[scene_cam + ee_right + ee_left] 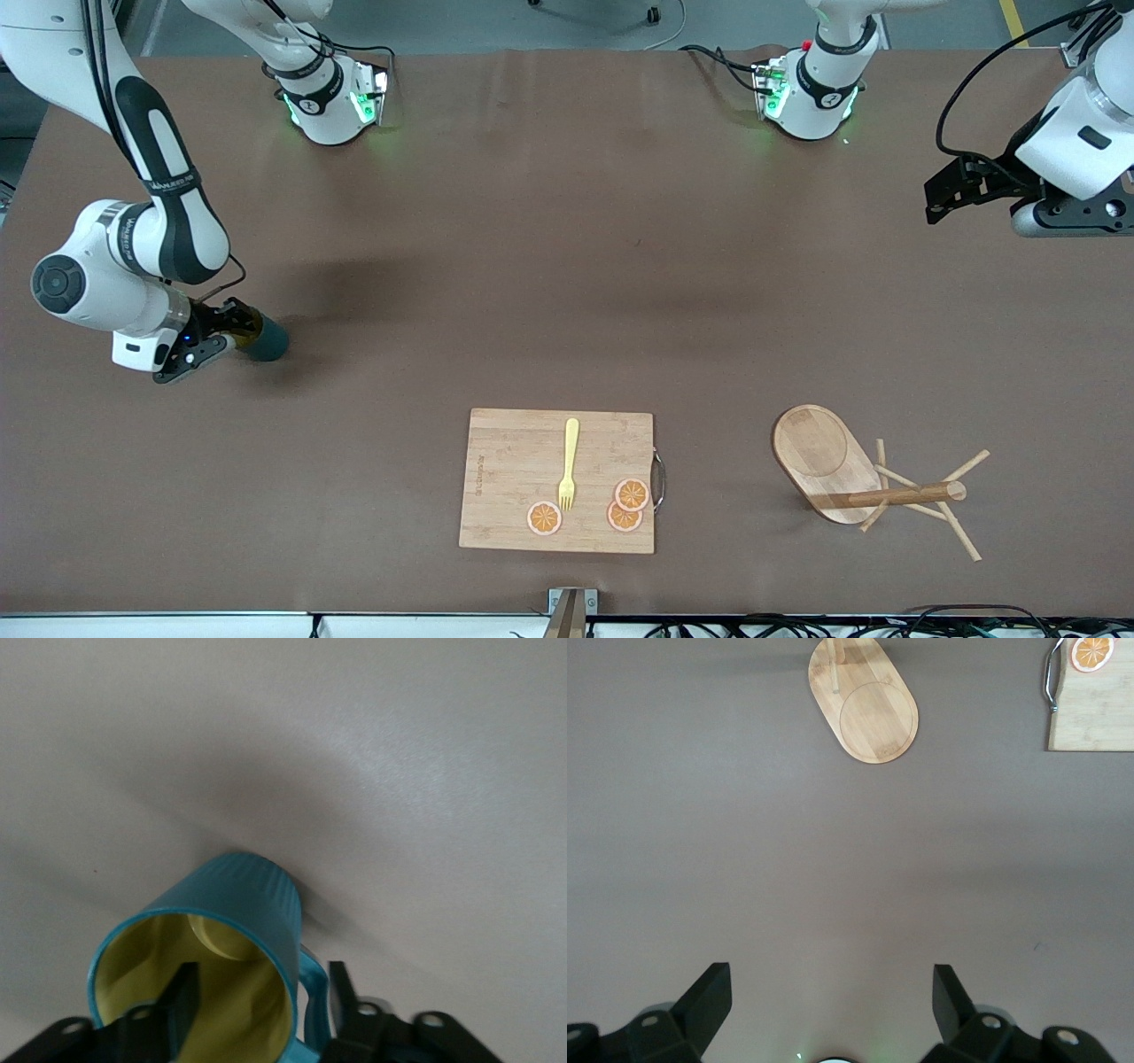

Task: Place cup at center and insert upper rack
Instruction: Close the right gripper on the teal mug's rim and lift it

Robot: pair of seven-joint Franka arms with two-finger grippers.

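The right gripper [232, 335] is low at the right arm's end of the table, positioned at the cup [264, 338]. The cup stands upright, with its mouth toward the gripper. In the right wrist view, one finger [182, 997] sits inside the mustard-yellow interior of the cup [232, 939] and the other stands outside the wall, beside the loop handle. The fingers bracket the wall, but firm contact cannot be confirmed.

The left gripper [950, 197] waits in the air over the left arm's end of the table. Its fingers [709, 997] are spread wide with nothing between them, and only bare tabletop lies directly beneath.

The upper rack [855, 478] stands upright on the table, well apart from both grippers, toward the left arm's end and close to the front camera. Its oval base lies flat on the table, and its post stands up with the pegs sticking out.

A cutting board [523, 461] lies beside the rack, toward the right arm's end. It carries a yellow fork [569, 464] and three orange slices [632, 494].
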